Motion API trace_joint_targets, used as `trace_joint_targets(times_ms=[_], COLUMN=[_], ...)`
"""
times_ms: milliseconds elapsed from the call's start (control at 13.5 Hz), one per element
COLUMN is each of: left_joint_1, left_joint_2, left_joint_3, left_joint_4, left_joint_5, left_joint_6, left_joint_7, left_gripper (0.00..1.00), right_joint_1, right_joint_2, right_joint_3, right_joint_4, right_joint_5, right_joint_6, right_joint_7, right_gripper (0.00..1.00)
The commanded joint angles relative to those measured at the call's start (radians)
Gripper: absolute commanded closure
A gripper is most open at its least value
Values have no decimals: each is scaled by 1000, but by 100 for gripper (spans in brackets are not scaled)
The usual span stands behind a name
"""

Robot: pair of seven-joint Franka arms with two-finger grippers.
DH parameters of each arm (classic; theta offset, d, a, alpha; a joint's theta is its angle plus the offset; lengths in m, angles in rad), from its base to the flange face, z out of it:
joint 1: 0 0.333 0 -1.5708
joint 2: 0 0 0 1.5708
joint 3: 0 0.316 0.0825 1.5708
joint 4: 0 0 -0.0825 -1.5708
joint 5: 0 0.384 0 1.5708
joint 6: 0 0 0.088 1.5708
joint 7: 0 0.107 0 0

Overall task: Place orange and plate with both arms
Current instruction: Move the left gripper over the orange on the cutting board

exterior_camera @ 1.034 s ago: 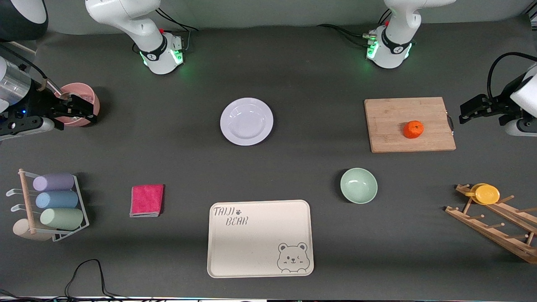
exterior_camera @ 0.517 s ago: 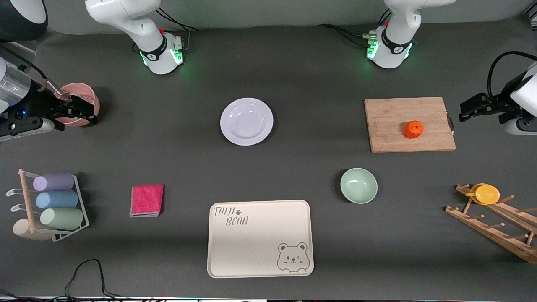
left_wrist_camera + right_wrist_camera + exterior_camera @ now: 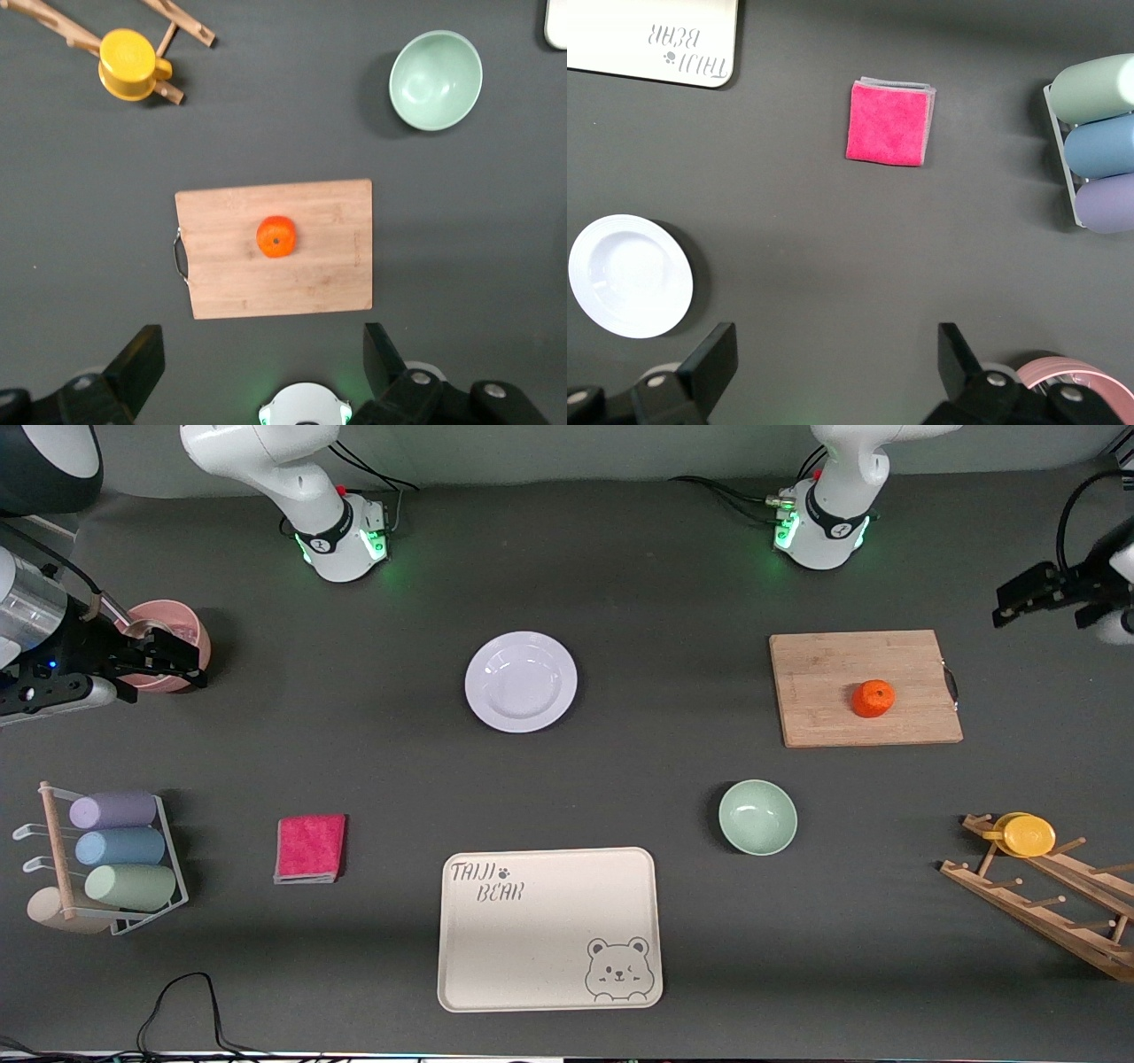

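Note:
The orange (image 3: 873, 698) (image 3: 276, 236) sits on a wooden cutting board (image 3: 824, 664) (image 3: 337, 266) toward the left arm's end of the table. The pale plate (image 3: 521, 682) (image 3: 629, 276) lies flat on the dark mat near the table's middle. My left gripper (image 3: 1005, 607) (image 3: 261, 341) hangs open and empty high over the mat, off the board's handle end and well apart from the orange. At the right arm's end, my right gripper (image 3: 197, 664) (image 3: 835, 341) is open and empty over a pink bowl (image 3: 168, 620), a long way from the plate.
A cream bear tray (image 3: 532, 957) lies nearest the front camera, with a mint-green bowl (image 3: 757, 817) between it and the board. A pink cloth (image 3: 310, 848) and a wire rack of cups (image 3: 115, 850) lie toward the right arm's end. A wooden peg rack (image 3: 1045, 895) holds a yellow cup (image 3: 1028, 835).
My left gripper has drawn back from the board's handle end toward the table's edge, still open. The right gripper has barely shifted. Orange and plate have not moved.

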State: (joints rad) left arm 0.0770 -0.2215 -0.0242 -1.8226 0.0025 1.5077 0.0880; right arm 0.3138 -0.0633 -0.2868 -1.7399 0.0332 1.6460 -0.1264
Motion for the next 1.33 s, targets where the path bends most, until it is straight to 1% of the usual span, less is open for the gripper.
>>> trace_joint_targets(times_ms=[0, 222, 369, 443, 665, 812, 886, 1034, 1255], left_joint_1=[7, 20, 20, 18, 17, 17, 15, 7, 7], left_joint_2=[-180, -251, -251, -252, -240, -234, -208, -139, -87], left_joint_3=[10, 13, 13, 13, 13, 13, 13, 10, 10], left_joint_4=[-214, -285, -319, -355, -476, -591, -628, -664, -782], left_joint_5=[7, 7, 7, 7, 7, 7, 7, 7, 7], left_joint_6=[62, 63, 97, 133, 288, 435, 495, 589, 786], left_joint_7=[32, 32, 33, 33, 33, 33, 33, 33, 35], left_gripper=[0, 0, 0, 0, 0, 0, 0, 0, 0], right_joint_1=[7, 7, 7, 7, 5, 5, 4, 4, 7], right_joint_2=[14, 13, 13, 14, 13, 22, 23, 25, 22], right_joint_3=[-6, -6, -8, -8, -14, -14, -14, -14, -12], right_joint_4=[19, 19, 19, 20, 22, 37, 37, 37, 34], right_joint_5=[14, 16, 16, 16, 16, 17, 17, 17, 16], right_joint_6=[-5, -5, 0, 3, 5, 8, 9, 23, 29], right_joint_7=[-2, -2, -2, -2, -4, -2, -2, -4, -2], right_gripper=[0, 0, 0, 0, 0, 0, 0, 0, 0])
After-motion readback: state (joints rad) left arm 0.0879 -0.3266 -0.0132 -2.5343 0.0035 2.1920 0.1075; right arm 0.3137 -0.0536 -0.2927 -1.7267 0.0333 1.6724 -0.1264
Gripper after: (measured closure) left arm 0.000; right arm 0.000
